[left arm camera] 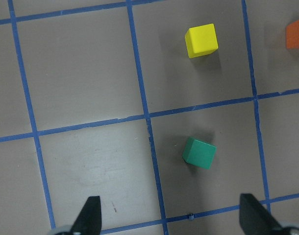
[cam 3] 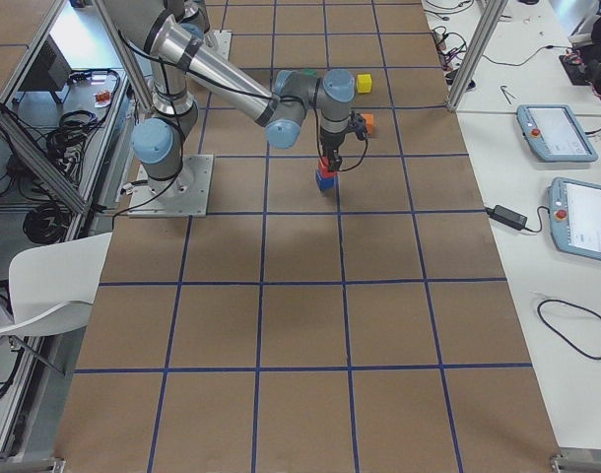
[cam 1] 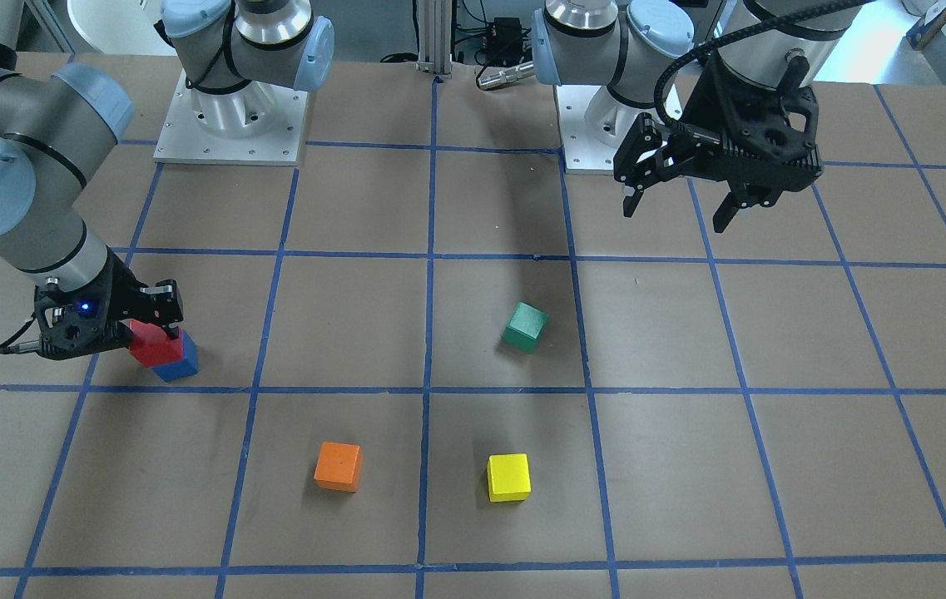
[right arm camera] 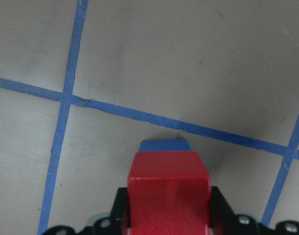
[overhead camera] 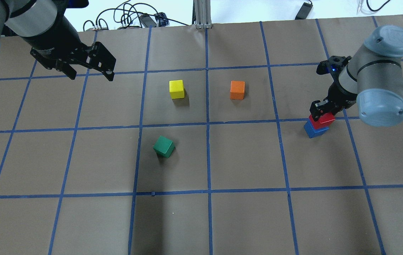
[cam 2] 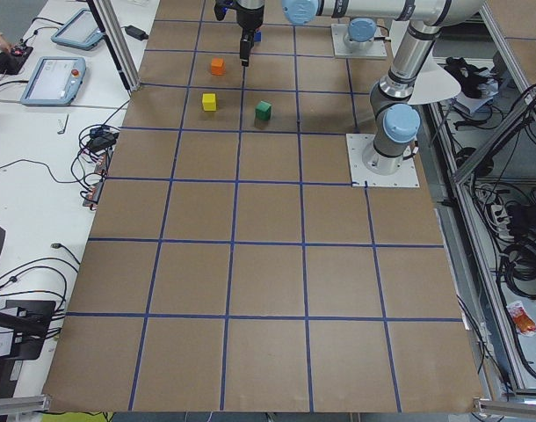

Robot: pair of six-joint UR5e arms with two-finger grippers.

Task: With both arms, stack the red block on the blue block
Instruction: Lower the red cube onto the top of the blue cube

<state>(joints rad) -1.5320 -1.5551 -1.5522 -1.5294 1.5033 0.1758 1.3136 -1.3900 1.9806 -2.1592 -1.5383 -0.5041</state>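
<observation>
The red block point(cam 1: 148, 344) is held just above the blue block point(cam 1: 180, 363), a little off-centre. My right gripper point(cam 1: 158, 334) is shut on the red block. The pair shows in the overhead view, red block point(overhead camera: 323, 120) over blue block point(overhead camera: 314, 129), with the right gripper point(overhead camera: 323, 112) above. In the right wrist view the red block point(right arm camera: 168, 188) fills the jaws and a sliver of the blue block point(right arm camera: 164, 145) shows beyond it. My left gripper point(cam 1: 679, 206) is open and empty, high above the table, also seen in the overhead view point(overhead camera: 89, 75). Its fingertips point(left arm camera: 90, 215) frame the left wrist view.
A green block point(cam 1: 525, 326), an orange block point(cam 1: 338, 466) and a yellow block point(cam 1: 508, 477) lie loose mid-table. They also show overhead as green point(overhead camera: 163, 146), orange point(overhead camera: 237, 90) and yellow point(overhead camera: 176, 89). The arm bases point(cam 1: 231, 116) stand at the robot's side.
</observation>
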